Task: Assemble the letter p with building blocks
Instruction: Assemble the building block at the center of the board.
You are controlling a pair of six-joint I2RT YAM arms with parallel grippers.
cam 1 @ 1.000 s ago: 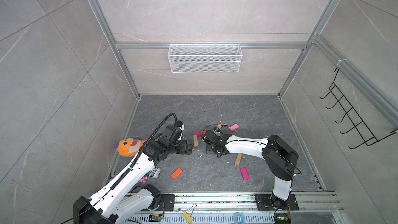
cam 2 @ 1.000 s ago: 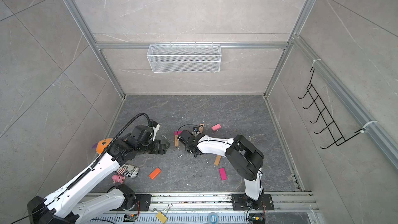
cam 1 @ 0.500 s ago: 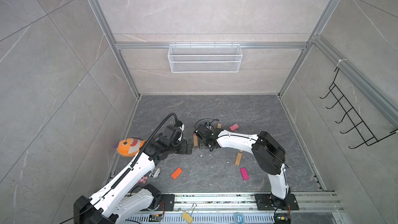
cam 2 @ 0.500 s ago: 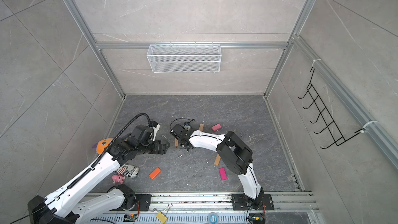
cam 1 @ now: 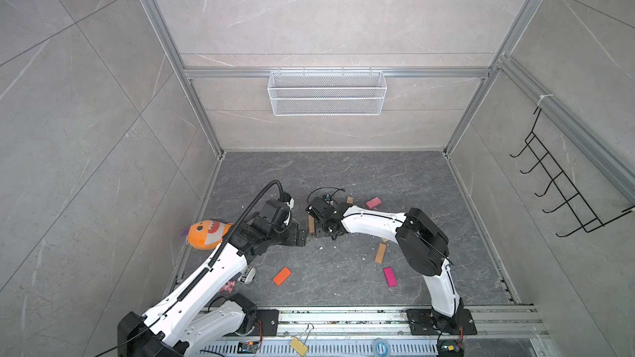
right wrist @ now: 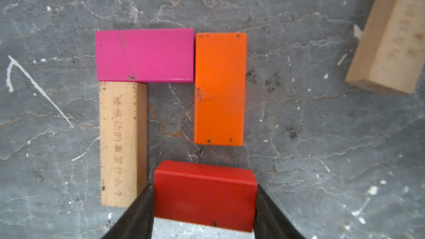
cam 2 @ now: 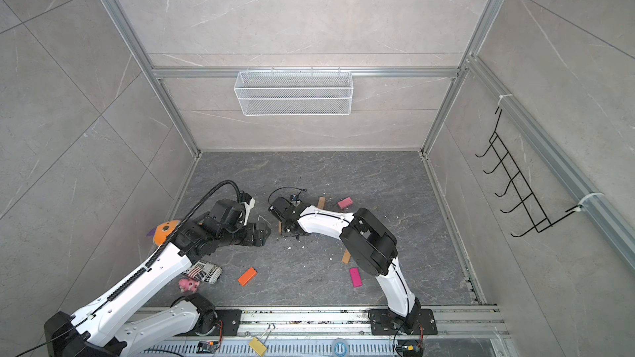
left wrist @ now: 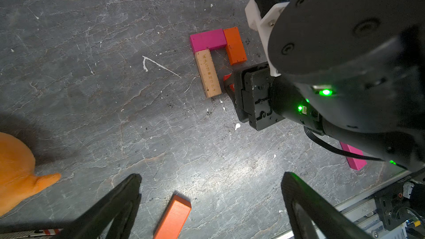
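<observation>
An orange plush fish (cam 1: 206, 235) lies on the left side, by the edge of the dark grey stone worktop (cam 1: 343, 173). To its right the left pincer (left wrist: 211, 177) hovers over the worktop. Its two black fingers (left wrist: 124, 194) stand wide apart and hold nothing. On the near side lies a flat orange wooden block (cam 1: 282, 276).

In the middle is the letter p (left wrist: 208, 72), not done yet. A printed tan wooden block (right wrist: 123, 141) makes the stem on the left. A flat magenta wooden block (right wrist: 145, 55) lies across its far end and touches it. A second orange wooden block (right wrist: 219, 88) lies just beside the magenta one's right end and points to the near side. The right pincer (right wrist: 204, 188) grips a red wooden block (right wrist: 204, 201) between its fingers, at the near side of the loop. The red one is just beside the stem, with a thin gap to the orange one.

Farther right, a second tan wooden block (cam 1: 349, 200) and a light pink wooden block (cam 1: 373, 202) lie far off. A third tan wooden block (cam 1: 380, 253) and a second magenta wooden block (cam 1: 390, 277) lie near.
</observation>
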